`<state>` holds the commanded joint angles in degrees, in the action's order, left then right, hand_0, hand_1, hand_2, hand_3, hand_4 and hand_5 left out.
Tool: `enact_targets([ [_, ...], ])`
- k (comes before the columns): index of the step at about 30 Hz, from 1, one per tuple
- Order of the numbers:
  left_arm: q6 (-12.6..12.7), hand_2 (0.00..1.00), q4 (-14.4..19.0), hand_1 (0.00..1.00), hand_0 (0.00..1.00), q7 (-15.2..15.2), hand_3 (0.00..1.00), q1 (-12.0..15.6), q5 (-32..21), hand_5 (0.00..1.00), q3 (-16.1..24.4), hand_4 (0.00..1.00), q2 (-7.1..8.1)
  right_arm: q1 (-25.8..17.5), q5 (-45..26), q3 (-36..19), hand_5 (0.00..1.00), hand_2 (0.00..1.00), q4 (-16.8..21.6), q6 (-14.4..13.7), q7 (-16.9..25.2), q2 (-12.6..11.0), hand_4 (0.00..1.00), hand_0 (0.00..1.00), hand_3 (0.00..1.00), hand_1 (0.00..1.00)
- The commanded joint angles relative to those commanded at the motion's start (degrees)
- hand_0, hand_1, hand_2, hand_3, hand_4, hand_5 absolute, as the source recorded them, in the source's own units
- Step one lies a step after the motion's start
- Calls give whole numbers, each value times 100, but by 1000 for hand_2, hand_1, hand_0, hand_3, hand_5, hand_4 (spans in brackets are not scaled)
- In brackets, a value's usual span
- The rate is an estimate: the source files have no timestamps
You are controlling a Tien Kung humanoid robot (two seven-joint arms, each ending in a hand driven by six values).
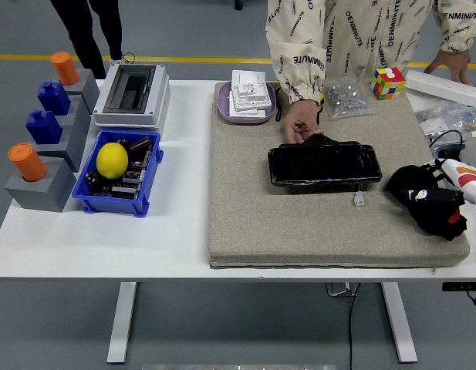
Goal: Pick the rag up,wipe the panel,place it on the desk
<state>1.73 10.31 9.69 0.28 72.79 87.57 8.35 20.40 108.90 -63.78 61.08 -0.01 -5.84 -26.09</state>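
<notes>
A glossy black panel lies flat in the middle of the beige mat. A person's hand rests on the panel's far left edge. The black rag is bunched on the mat near its right edge. My right hand comes in from the right on a white and orange forearm and sits on the rag. Black hand and black cloth merge, so the grasp is hidden. My left arm is out of view.
A small white connector with a cable lies just in front of the panel. At the back of the mat are a purple tray of white plates, a bag of screws and a colour cube. A blue bin stands at the left.
</notes>
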Motion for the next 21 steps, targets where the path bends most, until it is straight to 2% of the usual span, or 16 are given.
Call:
enact_targets([
  [12, 2, 731, 0, 691, 643, 2, 565, -13, -6, 469, 7, 593, -21, 7, -55, 65, 657, 762, -208, -227, 115, 116, 998, 699, 741, 683],
  [21, -1, 730, 0, 691, 643, -4, 564, -42, -43, 468, -37, 594, -35, 31, -105, 88, 627, 742, -338, -645, 419, 237, 998, 678, 736, 666],
])
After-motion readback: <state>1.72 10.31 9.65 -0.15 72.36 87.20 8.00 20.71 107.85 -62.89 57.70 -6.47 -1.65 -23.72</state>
